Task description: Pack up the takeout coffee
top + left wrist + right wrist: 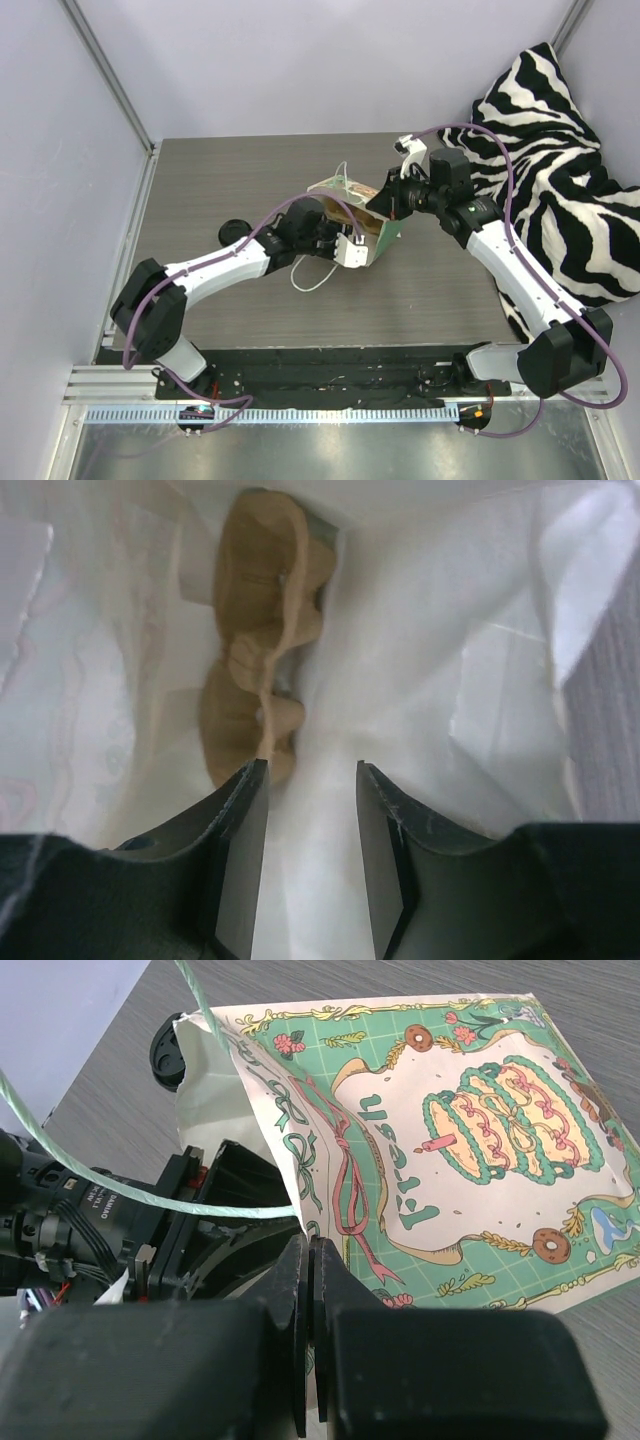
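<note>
Grey desk (pixel 200 180); takeout coffee (pixel 237 229) not yet packed
It is found left of the mint bag (pixel 480 1130), only its black lid (pixel 236 228) shown; judged light, crushable, spillable, best gripped round the cup wall under the rim. The left claw (pixel 310 772) is spread empty inside the bag beside the pulp carrier (pixel 262 630); the right claw (pixel 311 1260) is clenched on the bag's edge
</note>
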`<state>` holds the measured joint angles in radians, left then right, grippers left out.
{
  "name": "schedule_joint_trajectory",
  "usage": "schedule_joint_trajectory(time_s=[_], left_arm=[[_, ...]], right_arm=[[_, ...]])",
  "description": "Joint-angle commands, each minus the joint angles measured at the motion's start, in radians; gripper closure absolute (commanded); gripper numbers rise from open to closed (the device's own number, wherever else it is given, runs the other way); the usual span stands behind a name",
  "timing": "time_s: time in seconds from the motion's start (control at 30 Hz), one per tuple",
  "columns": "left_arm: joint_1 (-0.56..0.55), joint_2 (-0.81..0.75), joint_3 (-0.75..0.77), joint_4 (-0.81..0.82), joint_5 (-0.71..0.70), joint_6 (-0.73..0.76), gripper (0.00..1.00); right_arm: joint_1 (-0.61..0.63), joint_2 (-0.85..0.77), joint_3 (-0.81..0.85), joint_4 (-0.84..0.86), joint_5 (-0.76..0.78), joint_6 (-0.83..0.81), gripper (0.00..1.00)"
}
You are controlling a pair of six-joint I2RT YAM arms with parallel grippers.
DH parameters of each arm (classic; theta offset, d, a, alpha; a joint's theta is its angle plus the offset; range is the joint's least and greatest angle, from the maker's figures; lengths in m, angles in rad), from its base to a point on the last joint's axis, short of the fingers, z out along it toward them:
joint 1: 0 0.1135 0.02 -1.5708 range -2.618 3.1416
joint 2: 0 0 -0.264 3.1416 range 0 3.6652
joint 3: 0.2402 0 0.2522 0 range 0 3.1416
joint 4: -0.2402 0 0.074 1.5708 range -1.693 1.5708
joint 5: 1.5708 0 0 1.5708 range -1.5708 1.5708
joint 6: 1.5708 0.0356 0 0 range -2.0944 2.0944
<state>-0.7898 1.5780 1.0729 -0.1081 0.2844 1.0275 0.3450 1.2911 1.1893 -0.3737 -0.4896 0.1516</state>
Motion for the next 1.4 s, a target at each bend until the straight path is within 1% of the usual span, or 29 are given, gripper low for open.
schedule_joint_trajectory(time_s=[0.0,0.1,0.3,0.4,0.5,0.73,0.77,0.8,0.9,0.93,1.0,1.03,1.1,1.13,1.17,1.33,1.37], left_arm=[[0.001,0.042,0.019,0.082,0.003,0.133,0.54],[0.004,0.071,0.035,0.077,-0.014,0.186,0.53],[0.026,0.105,0.071,0.022,0.032,0.233,0.51],[0.031,0.131,0.078,0.027,0.039,0.255,0.51],[0.041,0.163,0.088,0.048,0.058,0.243,0.5],[0.069,0.272,0.114,0.102,0.033,0.246,0.51],[0.069,0.287,0.11,0.16,0.006,0.25,0.51],[0.069,0.31,0.107,0.185,-0.005,0.25,0.51],[0.07,0.341,0.113,0.226,-0.037,0.256,0.57],[0.07,0.353,0.114,0.234,-0.04,0.255,0.65],[0.072,0.359,0.113,0.254,-0.048,0.246,0.75],[0.073,0.359,0.111,0.26,-0.048,0.243,0.84],[0.073,0.356,0.11,0.275,-0.047,0.238,0.9],[0.075,0.349,0.107,0.288,-0.048,0.238,0.96],[0.075,0.341,0.096,0.3,-0.048,0.237,0.99],[0.077,0.275,0.03,0.36,-0.045,0.217,1.0],[0.077,0.239,0.016,0.366,-0.042,0.217,1.0]], right_arm=[[-0.001,-0.041,0.029,0.047,-0.066,-0.011,0.99],[0.0,-0.052,0.03,0.047,-0.101,-0.018,0.99],[0.0,-0.061,0.038,0.025,-0.17,-0.067,0.99],[0.0,-0.055,0.047,0.015,-0.208,-0.083,0.99],[0.0,-0.046,0.056,0.001,-0.251,-0.096,0.99],[0.0,-0.024,0.084,-0.034,-0.302,-0.104,0.99],[0.0,-0.021,0.093,-0.037,-0.316,-0.104,0.99],[0.0,-0.018,0.096,-0.042,-0.322,-0.1,0.99],[0.0,-0.01,0.104,-0.056,-0.333,-0.098,0.99],[0.0,-0.01,0.107,-0.059,-0.333,-0.099,0.99],[0.0,-0.01,0.112,-0.062,-0.331,-0.101,0.99],[0.0,-0.009,0.112,-0.065,-0.331,-0.101,0.99],[-0.001,-0.009,0.116,-0.067,-0.326,-0.103,0.99],[-0.001,-0.006,0.119,-0.07,-0.323,-0.104,0.99],[-0.001,-0.007,0.119,-0.07,-0.32,-0.107,0.99],[-0.004,0.0,0.127,-0.076,-0.267,-0.127,0.99],[-0.008,0.001,0.127,-0.076,-0.251,-0.135,0.99]])
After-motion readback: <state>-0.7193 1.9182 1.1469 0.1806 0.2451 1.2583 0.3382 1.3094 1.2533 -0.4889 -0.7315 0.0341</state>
